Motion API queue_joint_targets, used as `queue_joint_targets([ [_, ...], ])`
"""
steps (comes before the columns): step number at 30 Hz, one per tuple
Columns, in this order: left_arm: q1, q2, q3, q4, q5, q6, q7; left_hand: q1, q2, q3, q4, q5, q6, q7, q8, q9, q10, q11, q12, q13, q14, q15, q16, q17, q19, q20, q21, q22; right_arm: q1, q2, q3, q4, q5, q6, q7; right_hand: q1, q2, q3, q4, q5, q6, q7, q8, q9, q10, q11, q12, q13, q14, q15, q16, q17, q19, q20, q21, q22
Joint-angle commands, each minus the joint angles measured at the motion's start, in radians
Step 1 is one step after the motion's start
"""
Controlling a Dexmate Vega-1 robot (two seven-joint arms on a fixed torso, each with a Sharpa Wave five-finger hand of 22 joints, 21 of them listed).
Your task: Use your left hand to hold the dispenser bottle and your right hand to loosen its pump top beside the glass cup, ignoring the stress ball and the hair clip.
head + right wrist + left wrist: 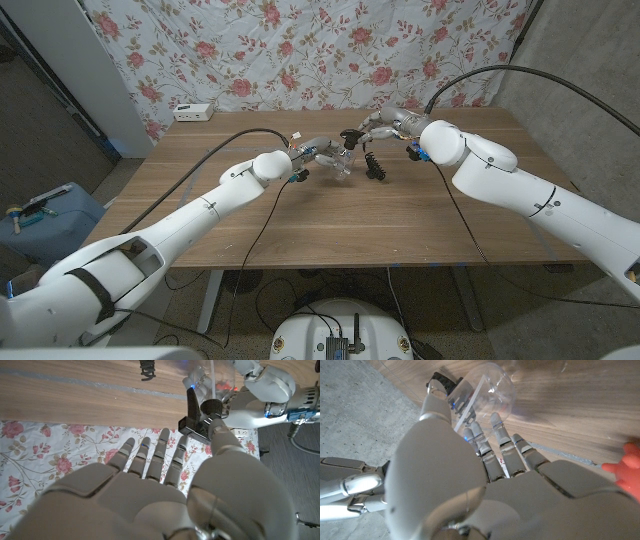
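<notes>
Left hand (318,152) holds the clear dispenser bottle (341,164) tilted above the counter (300,220). Right hand (385,125), fingers spread, seemingly touches its black pump top (197,412). Hair clip (373,165) lies just beside.

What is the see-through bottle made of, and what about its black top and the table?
The dispenser bottle looks like clear, glossy plastic: the table's wood shows through it, though glass can't be ruled out. Its pump top seems to be black plastic with a dull shine. The table looks like brown wood, since grain lines run along it.
</notes>
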Motion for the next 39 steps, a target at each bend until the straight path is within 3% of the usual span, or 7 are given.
queue_joint_targets([
  [1, -0.014, -0.01, 0.007, 0.023, -0.002, -0.019, -0.02, -0.022, 0.116, 0.043, 0.031, -0.002, 0.08, 0.011, 0.006, 0.003, 0.024, -0.009, -0.004, 0.006, 0.042, -0.138, 0.005, 0.002, -0.005, -0.133, 0.001, 0.002, -0.002, 0.014, 0.007, 0.008, 0.0, 0.019, 0.002, 0.014, 0.008, 0.01, -0.002, 0.002, 0.014, -0.019, 0.005, 0.004, -0.008, 0.0, 0.008, 0.007, 0.008, -0.002, 0.004, 0.004, 0.011, 0.001, 0.006, 0.003],
  [15, -0.029, -0.024, 0.013, 0.056, -0.004, -0.031, -0.032, -0.025, 0.118, 0.047, 0.03, -0.002, 0.087, 0.011, 0.009, 0.003, 0.029, -0.009, -0.007, 0.01, 0.045, -0.139, 0.002, 0.001, -0.005, -0.132, 0.0, 0.002, 0.018, 0.029, 0.005, 0.046, 0.005, 0.044, 0.021, 0.035, 0.039, 0.021, 0.001, 0.001, 0.04, -0.027, 0.008, 0.004, -0.038, 0.008, 0.001, 0.012, 0.007, 0.001, 0.003, 0.01, 0.014, 0.006, 0.004, 0.003],
  [24, -0.035, -0.027, 0.014, 0.063, -0.004, -0.028, -0.033, -0.027, 0.119, 0.049, 0.03, -0.003, 0.086, 0.009, 0.008, 0.003, 0.032, -0.01, -0.009, 0.013, 0.047, -0.138, 0.0, 0.001, -0.005, -0.131, 0.0, 0.002, 0.041, 0.028, -0.011, 0.067, 0.004, 0.036, 0.059, 0.063, 0.052, 0.032, -0.008, 0.001, 0.066, -0.029, 0.014, 0.004, -0.054, 0.008, -0.004, 0.014, 0.003, -0.002, -0.001, 0.01, 0.019, 0.009, 0.005, 0.002],
  [39, -0.041, -0.034, 0.019, 0.072, -0.005, -0.027, -0.035, -0.032, 0.12, 0.052, 0.03, -0.004, 0.094, 0.01, 0.01, 0.003, 0.036, -0.009, -0.012, 0.017, 0.054, -0.137, 0.0, 0.0, -0.005, -0.133, 0.001, 0.002, 0.037, 0.026, -0.001, 0.083, 0.022, 0.053, 0.06, 0.097, 0.073, 0.042, -0.01, 0.001, 0.111, -0.029, 0.025, 0.005, -0.078, 0.008, -0.011, 0.017, -0.003, -0.003, -0.005, 0.011, 0.024, 0.012, 0.004, 0.002],
])
